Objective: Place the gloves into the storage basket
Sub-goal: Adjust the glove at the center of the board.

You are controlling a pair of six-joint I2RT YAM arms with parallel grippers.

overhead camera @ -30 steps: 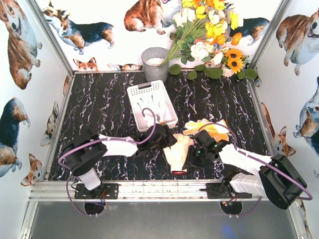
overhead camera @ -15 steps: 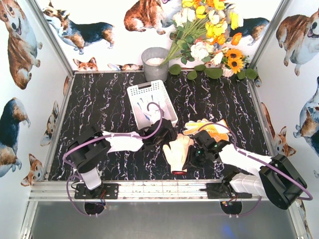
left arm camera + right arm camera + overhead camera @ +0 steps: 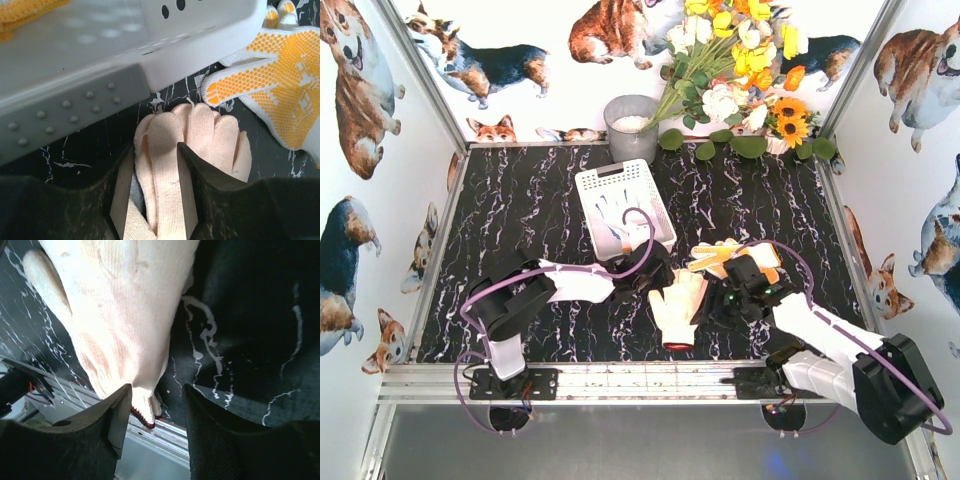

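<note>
Left jaws have slid onto the limp cream knitted glove (image 3: 678, 305) by the table's (image 3: 520, 220) near edge, part open over its finger end beside the white latticed plastic basket (image 3: 586, 200); right jaws stand open at its cuff. Light and floppy, it likely wants a bunched-fabric hold.

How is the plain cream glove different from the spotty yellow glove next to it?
The cream glove is plain knit; the spotty glove has orange-yellow dots. The cream glove's tips sit between the fingers of the left gripper; the spotty glove lies beside, outside them. Both lie on the black table, outside the basket.
</note>
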